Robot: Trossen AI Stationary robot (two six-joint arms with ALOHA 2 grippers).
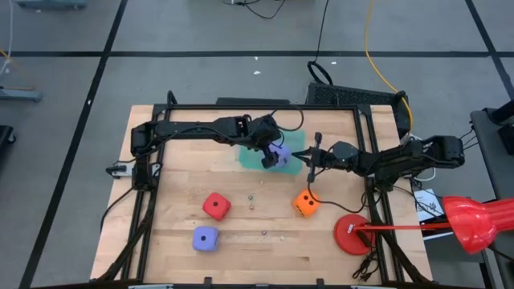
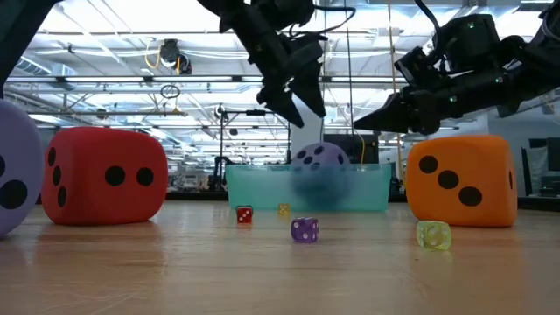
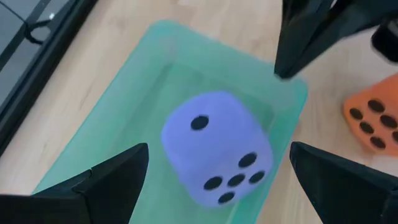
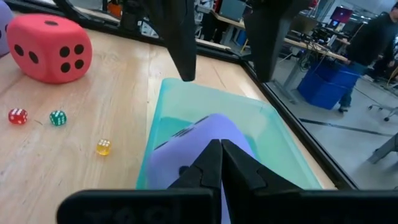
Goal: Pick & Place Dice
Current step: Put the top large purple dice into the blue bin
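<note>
1. A soft purple-blue cube with dark pips [image 3: 216, 149] is seen lying in the shallow translucent green tray [image 1: 250, 157] at the far middle of the wooden surface [image 1: 177, 193].
2. The left hand [image 3: 217, 180] is held just above that cube, its fingers spread apart on either side and not touching it.
3. The right hand [image 1: 307, 154] is poised just beside the tray, its fingers pressed together on nothing.
4. The soft orange cube [image 1: 305, 203], the soft red cube [image 1: 216, 206] and the second purple-blue cube [image 1: 206, 238] are left on the surface nearer the front.
</note>
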